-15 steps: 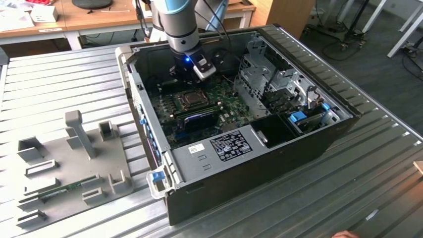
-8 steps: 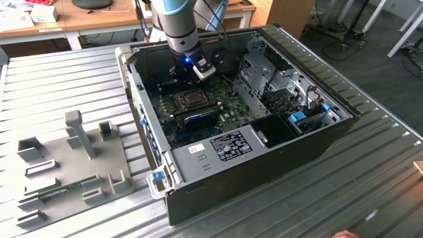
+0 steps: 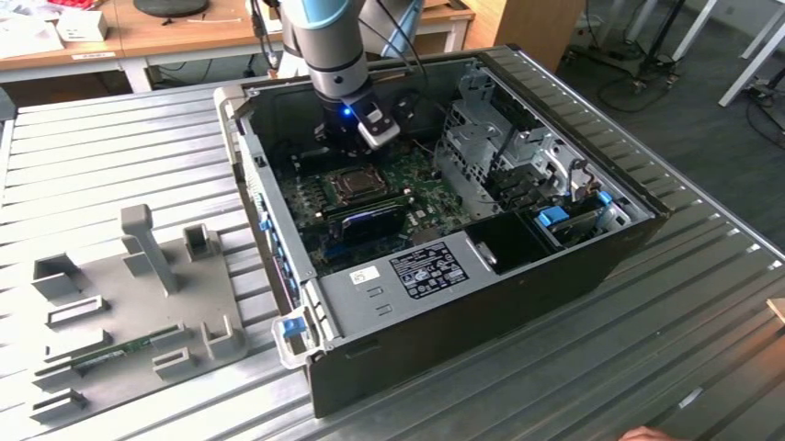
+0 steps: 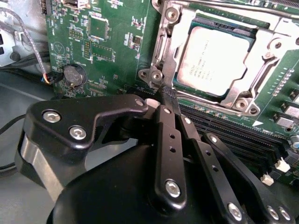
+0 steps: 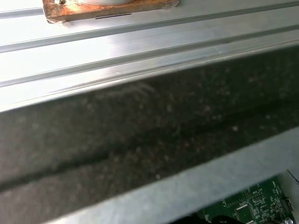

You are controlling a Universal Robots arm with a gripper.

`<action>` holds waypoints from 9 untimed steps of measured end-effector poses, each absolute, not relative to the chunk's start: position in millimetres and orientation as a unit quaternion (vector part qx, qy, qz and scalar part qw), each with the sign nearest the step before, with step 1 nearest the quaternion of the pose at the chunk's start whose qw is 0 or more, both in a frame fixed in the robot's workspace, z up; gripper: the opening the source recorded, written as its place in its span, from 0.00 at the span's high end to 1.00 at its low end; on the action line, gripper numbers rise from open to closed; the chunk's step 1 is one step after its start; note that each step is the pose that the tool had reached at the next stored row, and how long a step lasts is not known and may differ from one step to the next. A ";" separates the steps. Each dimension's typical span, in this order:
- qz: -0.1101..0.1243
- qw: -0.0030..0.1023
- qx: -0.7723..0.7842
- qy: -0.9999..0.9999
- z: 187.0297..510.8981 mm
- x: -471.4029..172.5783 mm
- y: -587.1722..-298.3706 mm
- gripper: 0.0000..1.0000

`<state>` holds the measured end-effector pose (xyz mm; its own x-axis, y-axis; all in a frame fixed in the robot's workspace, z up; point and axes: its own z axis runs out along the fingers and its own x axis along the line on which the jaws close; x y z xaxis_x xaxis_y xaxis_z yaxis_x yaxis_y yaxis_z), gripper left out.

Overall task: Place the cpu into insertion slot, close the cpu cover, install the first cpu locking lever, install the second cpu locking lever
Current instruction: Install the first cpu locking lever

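- Tool (image 4: 169,95) fingers pinched narrow, tips close together at the corner of the insertion slot (image 4: 161,56), holding nothing visible.
- Cpu (image 4: 217,58) lies flat inside the slot, the cpu cover (image 4: 280,35) framing it.
- Green motherboard (image 3: 424,184) sits inside the open computer case (image 3: 491,303) on the ribbed metal surface (image 3: 110,156).

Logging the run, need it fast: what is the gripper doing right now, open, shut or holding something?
Gripper: black fingers closed together, tips at the corner of the silver metal cpu cover; holding nothing visible.

The case wall (image 3: 257,184) and drive cage (image 3: 491,138) hem the cpu cover (image 4: 219,51), open from above
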<state>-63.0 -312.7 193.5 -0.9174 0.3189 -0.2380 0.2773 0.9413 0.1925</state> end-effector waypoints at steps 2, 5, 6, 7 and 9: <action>0.078 0.134 0.153 0.976 193.2 -63.0 -312.7 0.90; 0.078 0.134 0.153 0.976 193.1 -63.0 -312.6 0.90; 0.078 0.134 0.153 0.976 193.1 -63.0 -312.6 0.90; 0.079 0.134 0.153 0.976 193.0 -63.1 -312.7 0.90; 0.082 0.136 0.153 0.975 192.6 -63.2 -312.7 0.90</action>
<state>-63.2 -312.7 192.6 -0.9164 0.3208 -0.2394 0.2766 0.9398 0.2007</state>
